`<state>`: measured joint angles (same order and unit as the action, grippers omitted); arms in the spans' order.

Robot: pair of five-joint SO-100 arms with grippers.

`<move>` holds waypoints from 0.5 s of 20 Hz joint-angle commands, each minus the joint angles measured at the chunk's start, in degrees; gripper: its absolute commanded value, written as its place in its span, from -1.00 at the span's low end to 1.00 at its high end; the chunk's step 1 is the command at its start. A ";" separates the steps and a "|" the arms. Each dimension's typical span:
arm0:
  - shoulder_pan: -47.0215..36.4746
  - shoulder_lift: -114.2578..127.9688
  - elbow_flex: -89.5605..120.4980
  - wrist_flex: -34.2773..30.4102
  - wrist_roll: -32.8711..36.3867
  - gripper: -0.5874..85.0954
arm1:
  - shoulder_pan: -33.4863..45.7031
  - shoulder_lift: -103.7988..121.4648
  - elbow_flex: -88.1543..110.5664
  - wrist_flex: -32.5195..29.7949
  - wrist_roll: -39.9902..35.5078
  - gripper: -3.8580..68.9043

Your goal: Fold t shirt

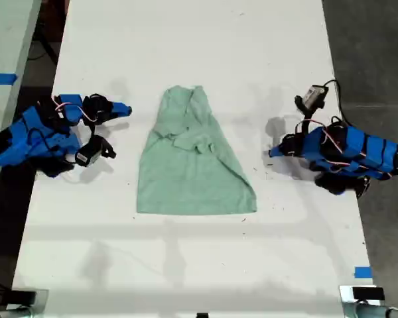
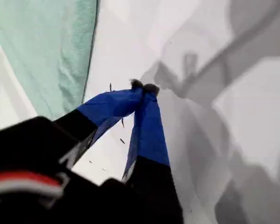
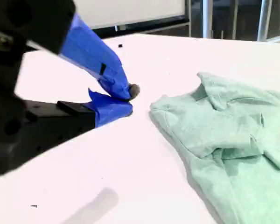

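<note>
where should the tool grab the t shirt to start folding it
Grip the t shirt at a corner of its wide hem, at the end toward the exterior view's bottom, coming in low from the side where that arm stands. The hem lies flat with exposed corners on bare table, while the narrow neck end is bunched with the sleeves folded in. Both tools look shut and off the cloth.

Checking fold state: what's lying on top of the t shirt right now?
On the t shirt, only its own cloth: both sleeves look folded inward across the chest, bunched and wrinkled. No gripper or other object rests on it. What the flaps cover, and whether anything lies underneath the shirt, cannot be seen.
</note>
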<state>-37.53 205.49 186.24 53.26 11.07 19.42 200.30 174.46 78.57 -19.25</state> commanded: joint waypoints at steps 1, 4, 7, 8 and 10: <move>0.62 0.62 2.37 1.76 -6.15 -0.99 | 0.88 -2.29 -6.24 3.78 9.93 -0.87; 0.18 0.62 2.37 1.67 -5.98 -0.99 | -0.88 -24.26 -24.08 4.04 10.55 -0.70; 0.62 0.62 2.37 1.67 -6.06 -0.99 | -7.03 -48.25 -41.22 3.87 14.59 -0.40; 0.62 0.62 2.37 1.76 -6.06 -0.99 | -9.32 -55.20 -46.05 3.78 16.08 -0.34; 0.62 0.62 2.37 1.76 -5.98 -0.99 | -14.50 -68.73 -54.49 3.78 20.04 -0.24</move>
<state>-37.35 205.49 186.24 54.93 5.80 9.23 143.70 130.08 82.35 -3.16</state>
